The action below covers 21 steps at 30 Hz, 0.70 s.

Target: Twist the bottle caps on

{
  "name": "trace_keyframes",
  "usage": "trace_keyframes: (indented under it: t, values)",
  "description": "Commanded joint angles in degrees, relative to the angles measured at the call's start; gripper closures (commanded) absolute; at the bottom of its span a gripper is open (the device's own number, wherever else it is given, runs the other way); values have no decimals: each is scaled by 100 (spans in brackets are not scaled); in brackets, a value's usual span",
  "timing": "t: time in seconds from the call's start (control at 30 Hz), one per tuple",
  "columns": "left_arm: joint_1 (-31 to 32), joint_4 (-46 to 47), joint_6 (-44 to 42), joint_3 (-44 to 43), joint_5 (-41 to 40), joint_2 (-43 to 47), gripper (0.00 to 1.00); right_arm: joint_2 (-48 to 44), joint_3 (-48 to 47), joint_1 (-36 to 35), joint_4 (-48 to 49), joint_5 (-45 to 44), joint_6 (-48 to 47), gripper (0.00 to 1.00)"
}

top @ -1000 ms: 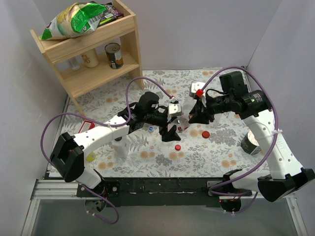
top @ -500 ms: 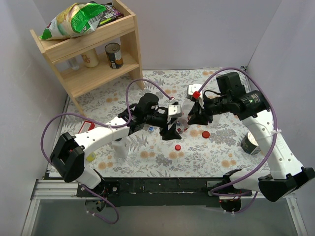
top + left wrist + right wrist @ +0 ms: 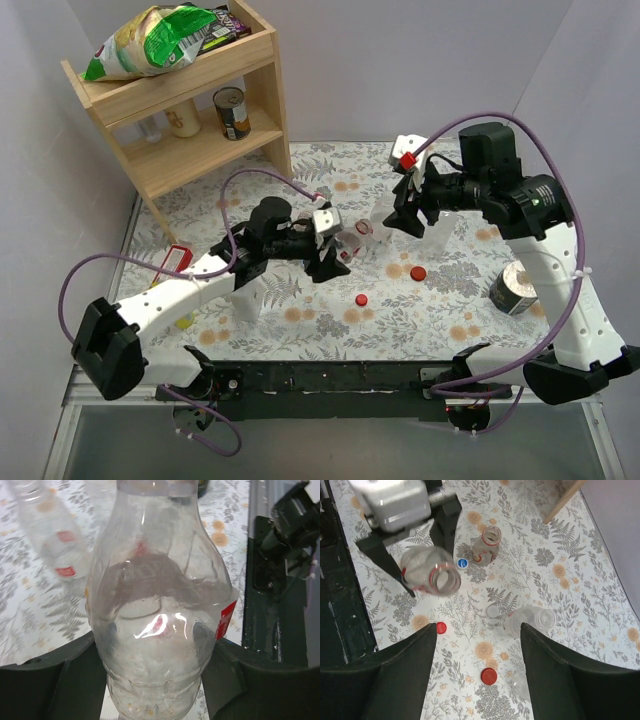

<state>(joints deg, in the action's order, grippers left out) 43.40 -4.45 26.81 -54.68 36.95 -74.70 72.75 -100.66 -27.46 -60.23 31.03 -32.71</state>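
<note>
My left gripper (image 3: 335, 258) is shut on a clear bottle (image 3: 352, 240) with a red-and-white label and holds it tilted above the mat, its neck uncapped. The bottle fills the left wrist view (image 3: 155, 605) between the fingers (image 3: 50, 680). My right gripper (image 3: 408, 212) is open and empty, raised above the mat to the right of that bottle. In the right wrist view the held bottle's open mouth (image 3: 434, 577) faces up. Two red caps (image 3: 441, 627) (image 3: 489, 676) and a blue cap (image 3: 463, 563) lie on the mat. An upright uncapped bottle (image 3: 485, 547) stands behind.
A clear bottle (image 3: 530, 620) stands upright. The red caps also show in the top view (image 3: 418, 271) (image 3: 361, 298). A white opaque bottle (image 3: 245, 295) stands front left, a tin can (image 3: 515, 288) at right, a wooden shelf (image 3: 180, 100) back left.
My left arm has drawn back to the left with the bottle. My right gripper has lifted and moved back, away from the bottle's neck.
</note>
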Motion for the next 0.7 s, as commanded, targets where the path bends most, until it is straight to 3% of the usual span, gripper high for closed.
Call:
trace_keyframes:
  t: [0.0, 0.17, 0.27, 0.4, 0.5, 0.67]
  values:
    - [-366, 172, 693, 308, -758, 876, 100, -94, 37, 22, 134, -290, 291, 24]
    - [-525, 638, 1124, 616, -1865, 1852, 100, -191, 1449, 13, 178, 263, -671, 22]
    - [-726, 498, 1213, 467, -2113, 2064, 100, -69, 2039, -48, 309, 211, -1201, 9]
    - [-1219, 234, 1230, 300, -2271, 2187, 100, 388, 2453, -259, 82, 158, -2325, 21]
    - [-1500, 59, 1257, 89, -2113, 2240, 100, 766, 2883, -504, 300, -193, -2616, 36]
    - [-1948, -170, 1537, -245, -1525, 2196, 100, 881, 3781, -1022, 1213, -606, -3189, 38]
